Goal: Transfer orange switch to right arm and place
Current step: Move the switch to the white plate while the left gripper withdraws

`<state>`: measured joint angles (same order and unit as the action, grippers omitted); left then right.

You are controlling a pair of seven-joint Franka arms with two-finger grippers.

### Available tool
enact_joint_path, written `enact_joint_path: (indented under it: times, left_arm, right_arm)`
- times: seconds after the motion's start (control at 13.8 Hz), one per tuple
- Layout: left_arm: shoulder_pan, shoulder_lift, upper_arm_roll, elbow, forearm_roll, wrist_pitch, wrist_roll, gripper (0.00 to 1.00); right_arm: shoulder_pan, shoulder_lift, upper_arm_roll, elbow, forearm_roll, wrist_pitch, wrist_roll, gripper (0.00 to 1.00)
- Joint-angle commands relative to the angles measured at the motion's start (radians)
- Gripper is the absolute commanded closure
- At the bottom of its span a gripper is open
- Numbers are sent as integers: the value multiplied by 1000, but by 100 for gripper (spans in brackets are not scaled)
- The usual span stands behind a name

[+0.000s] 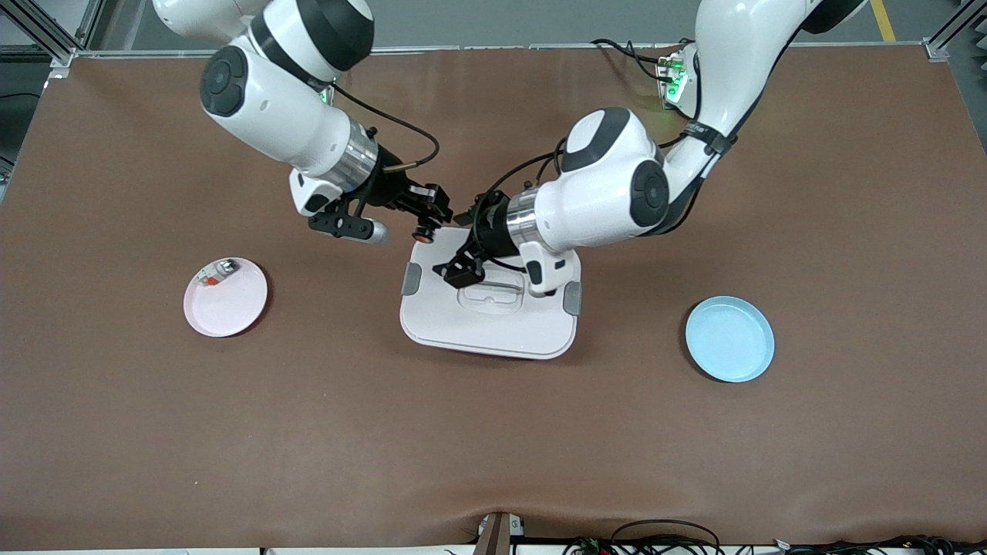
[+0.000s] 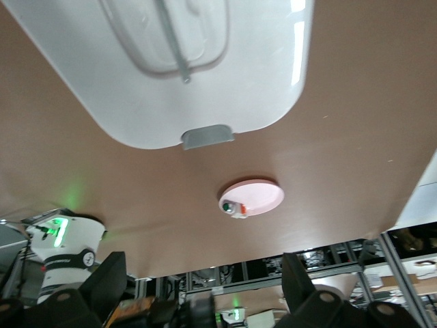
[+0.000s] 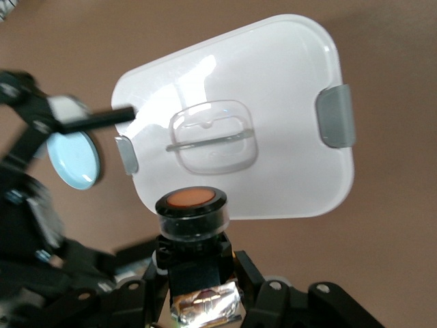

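Right gripper (image 1: 430, 220) hangs over the counter (image 1: 493, 432) at the edge of the white lidded container (image 1: 490, 324) farthest from the front camera, jaws pinching the orange switch (image 3: 191, 213), button end out. Left gripper (image 1: 463, 218) sits just beside it over the same container edge, jaws spread wide and off the switch. Pink plate (image 1: 240, 304) carrying a small silver-and-clear part (image 1: 217, 271) lies toward the right arm's end; blue plate (image 1: 729, 339) lies toward the left arm's end

arms (image 1: 609, 193): 2 | white shells | black joint caps | black cables
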<state>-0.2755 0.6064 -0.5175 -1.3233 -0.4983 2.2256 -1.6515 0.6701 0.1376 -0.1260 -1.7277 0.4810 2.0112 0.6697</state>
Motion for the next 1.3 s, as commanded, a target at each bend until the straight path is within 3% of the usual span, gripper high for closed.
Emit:
enact_joint_path:
  times: [0.0, 0.36, 0.65, 1.01, 1.23]
  left_arm:
    - [7, -48, 46, -2, 58, -9, -1, 0]
    - [79, -94, 60, -4, 364, -110, 77, 0]
    - [218, -143, 62, -5, 428, -257, 387, 0]
    - [354, -166, 62, -8, 612, -372, 633, 0]
    - [421, -171, 62, -10, 678, -426, 795, 0]
  right_arm:
    - [-36, 4, 11, 69, -93, -135, -97, 100]
    - [-61, -24, 11, 70, -349, -328, -408, 100]
    - [-121, -52, 9, 44, -426, -371, -681, 100]
    - [-208, -134, 9, -59, -556, -333, -1042, 100]
    - [-251, -248, 9, -264, -666, -144, -1241, 100]
